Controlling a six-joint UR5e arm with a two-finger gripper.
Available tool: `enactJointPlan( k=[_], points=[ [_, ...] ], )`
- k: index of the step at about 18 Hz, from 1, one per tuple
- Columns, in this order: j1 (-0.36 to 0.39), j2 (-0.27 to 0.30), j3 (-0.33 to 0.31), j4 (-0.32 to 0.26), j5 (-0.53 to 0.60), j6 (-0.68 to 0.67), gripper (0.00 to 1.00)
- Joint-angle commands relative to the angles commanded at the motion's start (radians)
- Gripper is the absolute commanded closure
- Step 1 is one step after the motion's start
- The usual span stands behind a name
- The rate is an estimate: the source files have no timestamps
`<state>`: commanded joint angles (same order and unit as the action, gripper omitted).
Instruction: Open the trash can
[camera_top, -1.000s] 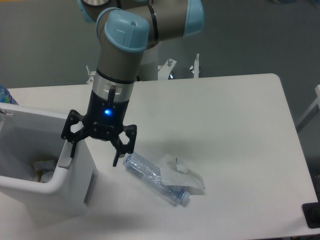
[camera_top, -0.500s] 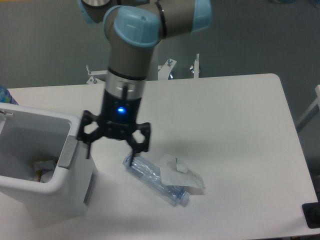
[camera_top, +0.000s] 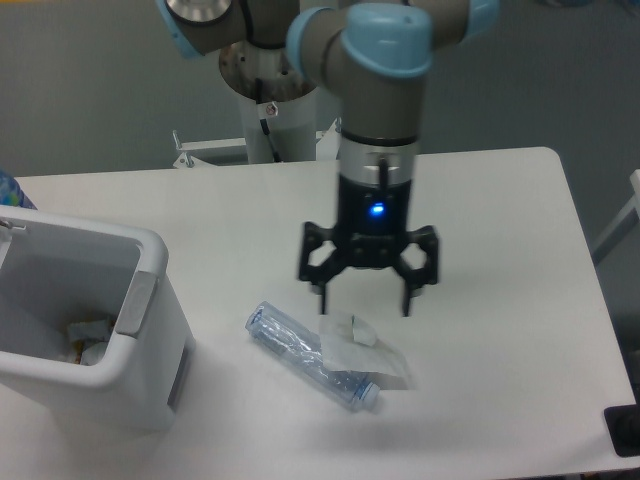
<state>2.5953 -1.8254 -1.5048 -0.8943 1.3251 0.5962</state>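
My gripper (camera_top: 365, 297) hung with fingers spread, holding nothing. The trash can (camera_top: 150, 350) stood well off to its left in the camera view — lid-end open, I judged

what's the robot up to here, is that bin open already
Yes. The trash can at the table's left edge stands open, with some scraps visible inside. The gripper hangs open and empty above the crushed clear bottle lying mid-table, touching neither it nor the bin.
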Motion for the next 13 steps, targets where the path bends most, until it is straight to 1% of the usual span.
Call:
enactJointPlan(
  k=[2, 3, 6, 8, 10, 11, 13],
  points=[
    [0.044, -0.018, -0.005, -0.008, 0.055, 0.115, 0.0],
    [0.069, -0.038, -0.008, -0.015, 0.075, 0.184, 0.0],
    [0.169, -0.097, -0.006, -0.086, 0.141, 0.437, 0.0],
    [0.195, -0.1, 0.003, -0.135, 0.173, 0.552, 0.0],
    [0.198, -0.101, 0.02, -0.193, 0.175, 0.579, 0.0],
    [0.197, -0.107, 0.023, -0.204, 0.175, 0.579, 0.0],
    [0.19, -0.117, 0.02, -0.196, 0.175, 0.579, 0.0]
  ],
)
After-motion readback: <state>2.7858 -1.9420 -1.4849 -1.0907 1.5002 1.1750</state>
